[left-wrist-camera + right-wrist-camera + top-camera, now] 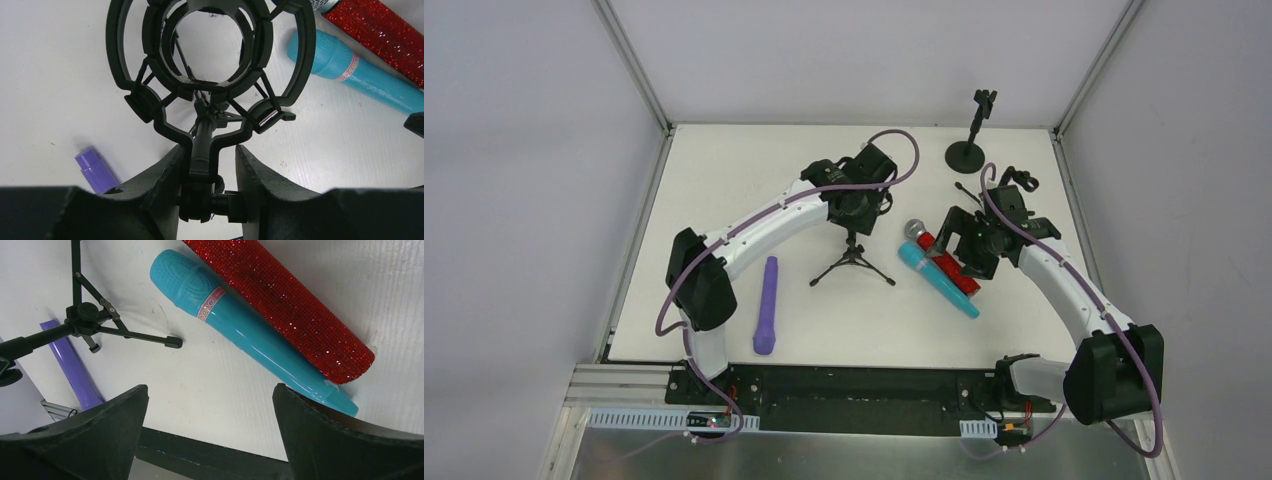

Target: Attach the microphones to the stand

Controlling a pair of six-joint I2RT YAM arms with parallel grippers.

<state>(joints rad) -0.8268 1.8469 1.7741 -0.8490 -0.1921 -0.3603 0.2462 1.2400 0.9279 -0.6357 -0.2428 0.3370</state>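
Observation:
A black tripod stand [854, 265] with a ring-shaped shock mount [305, 55] stands mid-table. My left gripper [856, 205] is shut on the swivel joint under that mount [207, 160]. The red microphone [949, 268] with its grey mesh head and the cyan microphone [936, 280] lie side by side to the right of the tripod. My right gripper [964, 250] hovers over them, open and empty [210, 387]; the cyan one [240, 325] and the red one [290, 305] lie just beyond its fingers. The purple microphone [767, 305] lies left of the tripod.
A second black stand [969, 152] with a round base and a clip on top stands at the back right. The tripod's legs [100, 322] spread across the table between the arms. The table's black front edge [210, 450] is well clear of the right gripper.

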